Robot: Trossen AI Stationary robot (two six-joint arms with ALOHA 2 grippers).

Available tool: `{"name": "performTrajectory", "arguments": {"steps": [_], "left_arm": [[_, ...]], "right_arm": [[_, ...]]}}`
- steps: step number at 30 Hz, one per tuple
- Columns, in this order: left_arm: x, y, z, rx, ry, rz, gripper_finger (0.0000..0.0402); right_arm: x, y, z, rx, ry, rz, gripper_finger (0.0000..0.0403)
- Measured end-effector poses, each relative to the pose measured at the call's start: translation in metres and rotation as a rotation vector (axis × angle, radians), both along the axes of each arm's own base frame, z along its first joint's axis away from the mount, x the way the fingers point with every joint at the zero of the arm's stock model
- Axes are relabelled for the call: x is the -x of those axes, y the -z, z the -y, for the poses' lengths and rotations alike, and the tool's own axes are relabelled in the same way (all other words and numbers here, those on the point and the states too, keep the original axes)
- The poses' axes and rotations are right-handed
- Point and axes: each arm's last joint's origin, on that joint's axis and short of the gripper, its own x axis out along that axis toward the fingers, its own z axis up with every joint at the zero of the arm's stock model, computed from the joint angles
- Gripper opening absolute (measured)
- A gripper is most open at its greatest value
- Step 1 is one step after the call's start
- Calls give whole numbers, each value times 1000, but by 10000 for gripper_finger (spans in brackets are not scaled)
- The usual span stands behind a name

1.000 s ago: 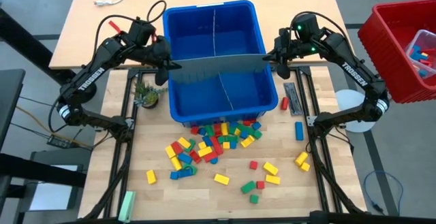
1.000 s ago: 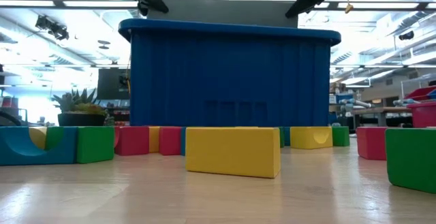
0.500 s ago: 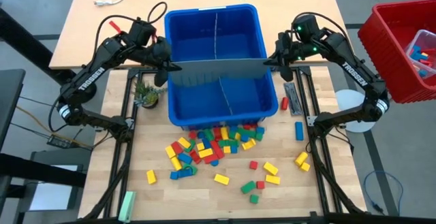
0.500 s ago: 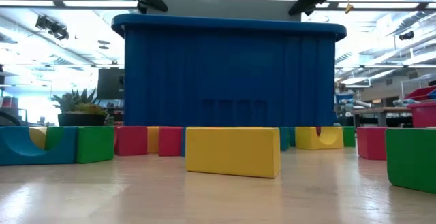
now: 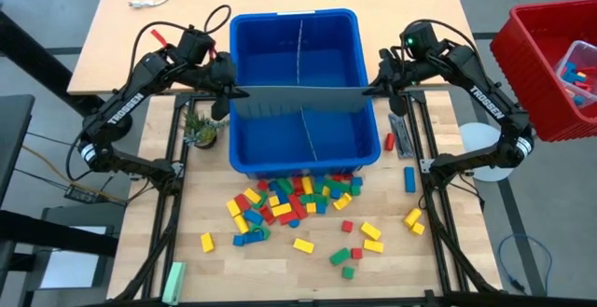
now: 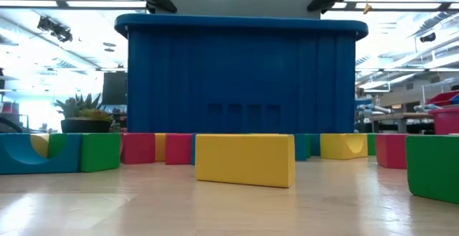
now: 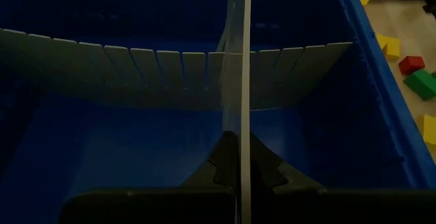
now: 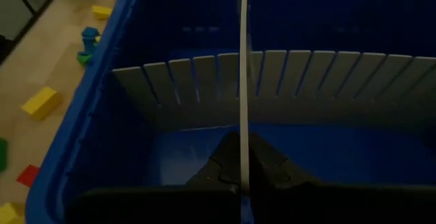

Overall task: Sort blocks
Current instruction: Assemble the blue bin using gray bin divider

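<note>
Blocks (image 5: 297, 200) lie loose beside the blue bin (image 5: 297, 27): light, rigid, slick; pinch long faces. Left gripper (image 5: 227, 90) and right gripper (image 5: 371, 88) clamp the grey divider panel (image 5: 298, 90).

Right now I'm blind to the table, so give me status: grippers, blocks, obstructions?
Left gripper and right gripper shut on grey divider panel across blue bin. Blocks loose on table, none in bin. Bin crowds nearest blocks.

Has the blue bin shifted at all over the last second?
Yes. In the high view the blue bin has slid slightly toward the loose blocks, while the small potted plant stayed put.
</note>
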Motion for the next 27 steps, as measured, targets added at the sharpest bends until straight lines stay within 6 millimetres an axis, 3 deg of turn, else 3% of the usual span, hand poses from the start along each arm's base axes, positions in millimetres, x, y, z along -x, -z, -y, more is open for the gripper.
{"name": "performTrajectory", "arguments": {"steps": [9,14,21,27], "left_arm": [[-3,8,2,43,123,30,12],[-3,18,-1,-11,26,-60,12],[-5,17,-3,-31,26,-41,12],[-7,18,-3,-35,27,-46,12]], "right_arm": [[2,2,-4,-32,-53,-2,0],[2,2,-3,16,-15,-42,0],[2,4,-1,45,22,-78,0],[1,18,1,39,38,-134,0]]}}
